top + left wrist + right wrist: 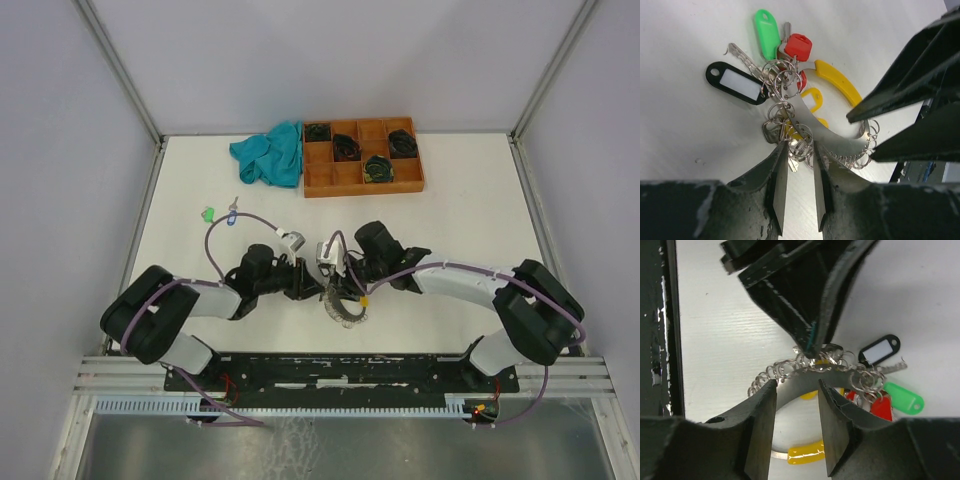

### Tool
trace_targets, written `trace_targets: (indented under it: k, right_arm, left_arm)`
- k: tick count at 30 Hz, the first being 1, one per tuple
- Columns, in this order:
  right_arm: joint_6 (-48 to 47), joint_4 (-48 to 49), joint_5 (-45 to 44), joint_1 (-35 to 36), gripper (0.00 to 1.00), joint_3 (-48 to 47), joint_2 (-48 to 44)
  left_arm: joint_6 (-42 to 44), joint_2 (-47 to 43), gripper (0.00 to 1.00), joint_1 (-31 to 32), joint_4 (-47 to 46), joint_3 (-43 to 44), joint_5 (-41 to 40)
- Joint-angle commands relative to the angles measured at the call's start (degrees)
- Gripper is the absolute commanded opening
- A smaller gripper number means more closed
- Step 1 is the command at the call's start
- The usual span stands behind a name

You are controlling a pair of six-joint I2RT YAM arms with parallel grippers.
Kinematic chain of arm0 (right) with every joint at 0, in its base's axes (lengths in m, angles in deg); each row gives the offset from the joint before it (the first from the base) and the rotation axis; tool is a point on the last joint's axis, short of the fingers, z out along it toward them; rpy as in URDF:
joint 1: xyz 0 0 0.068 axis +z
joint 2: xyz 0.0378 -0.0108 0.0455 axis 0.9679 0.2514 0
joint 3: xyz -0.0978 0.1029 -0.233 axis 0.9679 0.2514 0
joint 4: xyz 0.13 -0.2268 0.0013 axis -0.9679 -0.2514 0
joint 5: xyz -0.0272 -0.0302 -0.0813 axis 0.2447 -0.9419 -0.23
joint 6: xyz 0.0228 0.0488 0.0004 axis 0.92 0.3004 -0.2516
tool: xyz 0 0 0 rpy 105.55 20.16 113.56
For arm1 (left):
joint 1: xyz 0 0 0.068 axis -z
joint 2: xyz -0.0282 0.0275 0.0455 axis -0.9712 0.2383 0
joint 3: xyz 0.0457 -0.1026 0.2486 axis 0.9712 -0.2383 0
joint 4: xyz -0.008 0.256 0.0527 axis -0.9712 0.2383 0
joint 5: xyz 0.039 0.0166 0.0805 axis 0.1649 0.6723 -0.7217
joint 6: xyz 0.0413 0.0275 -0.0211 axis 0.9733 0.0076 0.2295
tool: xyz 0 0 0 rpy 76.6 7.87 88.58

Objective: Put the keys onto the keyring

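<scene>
The keyring [343, 312], a silvery band [820, 130] with a yellow segment [837, 80], lies mid-table between both grippers. Keys with green [766, 32], red [799, 46], yellow [812, 97] and black-framed [735, 82] tags hang bunched on it by small split rings. My left gripper [799, 146] has its jaws narrowly apart with split rings between the tips; I cannot tell if they are pinched. My right gripper [796, 384] stands open, its tips above the band [797, 389], with nothing pinched. Two loose keys, green [208, 213] and blue [232, 212], lie far left.
An orange-brown tray [362, 185] with black coiled bundles stands at the back. A teal cloth [270, 153] lies to its left. A purple cable [215, 250] loops over the table beside the left arm.
</scene>
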State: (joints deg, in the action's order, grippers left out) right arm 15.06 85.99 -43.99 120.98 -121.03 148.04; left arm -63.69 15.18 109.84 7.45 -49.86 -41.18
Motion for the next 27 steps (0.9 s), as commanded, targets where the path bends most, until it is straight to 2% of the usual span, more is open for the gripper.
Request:
trace_targets:
  k: [1,5,12,18,27]
  right_arm:
    - [-11.7,2.4,3.1,1.9,0.48,0.2,0.5]
    - [-15.1,2.6,2.0,2.9,0.49,-0.4,2.8]
    - [-18.1,2.3,-3.4,4.8,0.40,-1.6,5.5]
    - [-18.8,1.5,-4.4,4.8,0.33,-2.8,5.7]
    - [-20.0,0.5,-5.7,4.8,0.31,-4.6,7.1]
  left_arm:
    - [2.4,-2.9,0.35,0.2,-1.2,-0.1,-2.8]
    - [1.7,-5.4,0.39,-0.7,-1.8,-1.8,-4.3]
    - [0.2,-12.2,0.43,-5.0,-1.2,-6.2,-8.5]
    - [1.8,-17.9,0.44,-5.6,2.5,-7.3,-12.0]
    - [2.0,-18.7,0.45,-5.6,3.1,-7.5,-12.4]
